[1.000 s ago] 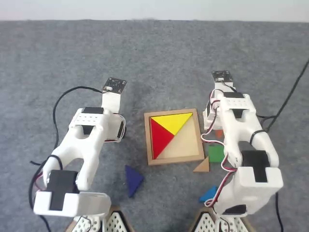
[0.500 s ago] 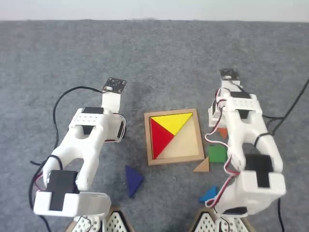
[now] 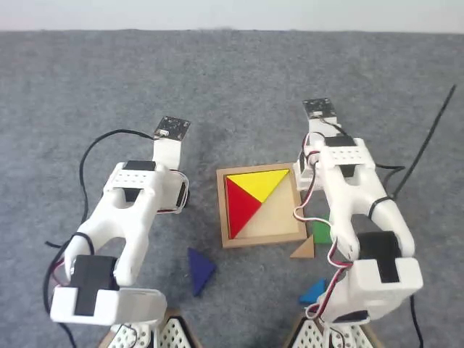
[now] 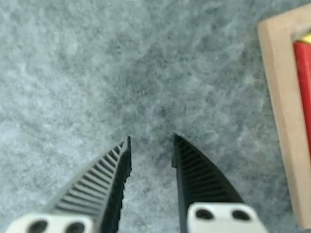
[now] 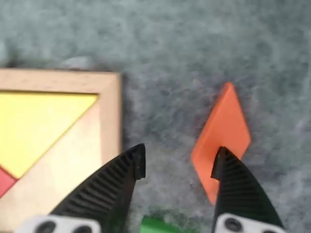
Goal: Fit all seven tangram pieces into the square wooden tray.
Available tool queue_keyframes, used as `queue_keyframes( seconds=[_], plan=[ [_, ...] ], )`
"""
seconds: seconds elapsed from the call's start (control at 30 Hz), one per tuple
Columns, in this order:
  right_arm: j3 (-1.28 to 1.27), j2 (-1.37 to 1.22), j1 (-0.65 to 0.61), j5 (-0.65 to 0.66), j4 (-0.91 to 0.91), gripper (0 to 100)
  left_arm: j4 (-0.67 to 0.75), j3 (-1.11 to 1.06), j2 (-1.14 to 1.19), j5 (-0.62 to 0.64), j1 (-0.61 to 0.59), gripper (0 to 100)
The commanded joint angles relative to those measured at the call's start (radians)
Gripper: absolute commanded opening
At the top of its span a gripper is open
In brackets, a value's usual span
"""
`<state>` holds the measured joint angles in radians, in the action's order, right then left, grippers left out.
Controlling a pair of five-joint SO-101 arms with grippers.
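So the right arm has swung in toward the tray (image 3: 279, 217) compared with half a second back, and its wrist now sits closer to the tray's right rim. The left arm hasn't budged.

Nearest the arm bases, a blue piece (image 3: 313, 292) lies off the tray's near right corner. A dark blue triangle (image 3: 199, 268) lies off its near left corner. A small tan triangle (image 3: 304, 250) sits just outside the near right corner, and the green piece (image 3: 321, 232) next to it is half under the arm.

Inside the tray are a red triangle (image 3: 241, 205) against the left rim and a yellow triangle (image 3: 261, 183) along the far rim, touching each other. The rest is bare wood.

The right end effector (image 5: 180, 162) is partly open, holding nothing, over the grey worktop (image 3: 109, 87) between the tray's right rim and the orange piece (image 5: 222, 133). One fingertip overlaps that piece; can't tell if it touches.

The left end effector (image 4: 151, 141) is slightly parted and holds nothing, left of the tray.
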<state>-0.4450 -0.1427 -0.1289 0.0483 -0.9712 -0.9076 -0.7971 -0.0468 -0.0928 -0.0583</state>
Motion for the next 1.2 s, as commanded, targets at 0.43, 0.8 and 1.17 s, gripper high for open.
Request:
queue_keyframes(
  seconds=[0.43,0.8,1.17],
  plan=[
    [0.078,-0.094,0.105,0.044,-0.002,20.3,0.014,0.027,0.002,-0.015,0.011,14],
    [0.109,-0.097,0.185,0.052,-0.035,18.6,0.014,0.027,0.002,-0.015,0.009,14],
    [0.115,0.03,0.05,0.055,-0.11,24.8,0.014,0.027,0.002,-0.015,0.011,14]
  ],
)
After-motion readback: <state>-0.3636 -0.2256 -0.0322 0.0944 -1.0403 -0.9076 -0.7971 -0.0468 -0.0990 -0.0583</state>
